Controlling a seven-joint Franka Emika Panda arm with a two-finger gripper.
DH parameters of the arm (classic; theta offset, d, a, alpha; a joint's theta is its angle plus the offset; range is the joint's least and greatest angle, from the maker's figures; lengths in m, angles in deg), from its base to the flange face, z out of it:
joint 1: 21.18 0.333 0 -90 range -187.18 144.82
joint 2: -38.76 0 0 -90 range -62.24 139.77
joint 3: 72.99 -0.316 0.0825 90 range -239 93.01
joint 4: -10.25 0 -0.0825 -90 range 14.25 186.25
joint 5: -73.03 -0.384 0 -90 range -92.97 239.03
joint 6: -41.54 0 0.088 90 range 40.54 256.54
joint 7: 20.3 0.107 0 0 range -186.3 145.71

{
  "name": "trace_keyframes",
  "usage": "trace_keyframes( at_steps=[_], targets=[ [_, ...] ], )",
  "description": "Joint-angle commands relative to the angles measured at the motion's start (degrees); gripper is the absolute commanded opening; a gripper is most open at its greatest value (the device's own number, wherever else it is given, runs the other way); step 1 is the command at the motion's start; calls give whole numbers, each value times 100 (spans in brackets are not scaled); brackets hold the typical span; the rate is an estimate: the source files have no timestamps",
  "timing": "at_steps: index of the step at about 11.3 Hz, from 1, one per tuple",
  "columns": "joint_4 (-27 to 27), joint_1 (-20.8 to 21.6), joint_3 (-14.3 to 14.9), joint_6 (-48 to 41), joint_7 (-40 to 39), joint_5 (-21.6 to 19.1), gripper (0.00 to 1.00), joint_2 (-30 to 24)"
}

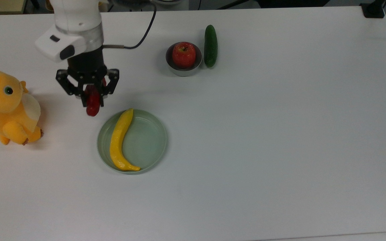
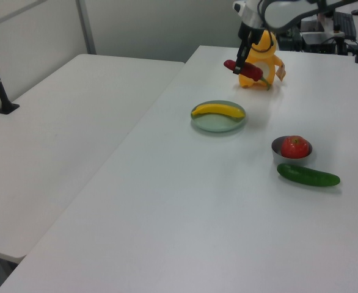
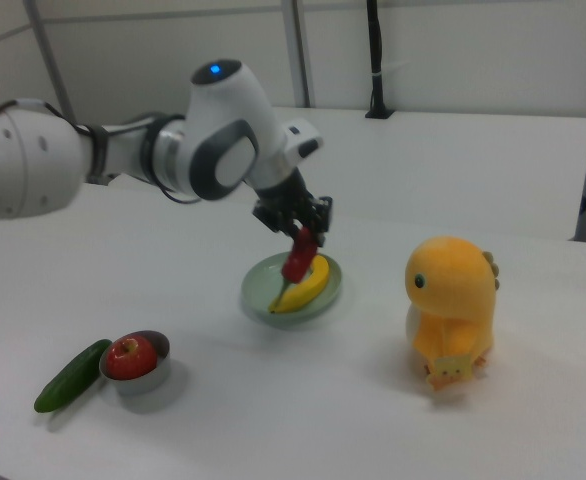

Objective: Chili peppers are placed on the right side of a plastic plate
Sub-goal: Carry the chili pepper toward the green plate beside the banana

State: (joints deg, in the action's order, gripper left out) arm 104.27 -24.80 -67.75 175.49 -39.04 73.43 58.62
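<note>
My gripper [image 1: 90,95] [image 2: 241,63] [image 3: 304,237] is shut on the dark-red chili pepper [image 1: 93,103] [image 2: 250,71] [image 3: 299,257] and holds it in the air. In the top view the chili hangs above the table between the plush toy and the plate, just off the plate's upper left rim. The pale grey-green plastic plate [image 1: 149,140] [image 2: 219,124] [image 3: 263,290] lies on the white table with a yellow banana [image 1: 119,140] [image 2: 218,110] [image 3: 305,285] along the top view's left half of it.
An orange plush toy [image 1: 7,107] [image 2: 263,58] [image 3: 451,315] stands at the top view's left edge. A small metal bowl [image 1: 174,68] [image 2: 278,152] [image 3: 143,380] holds a red apple [image 1: 183,54] [image 2: 295,146] [image 3: 129,357], with a dark green cucumber [image 1: 210,46] [image 2: 308,176] [image 3: 71,376] beside it.
</note>
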Motion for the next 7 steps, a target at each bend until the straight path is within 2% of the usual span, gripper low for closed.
trace_keyframes(
  at_steps=[1, 7],
  targets=[
    [-50, -182, 29, 894, -400, 30, 2, 535],
    [-68, -253, 29, 2221, -762, 83, 3, 1352]
  ],
)
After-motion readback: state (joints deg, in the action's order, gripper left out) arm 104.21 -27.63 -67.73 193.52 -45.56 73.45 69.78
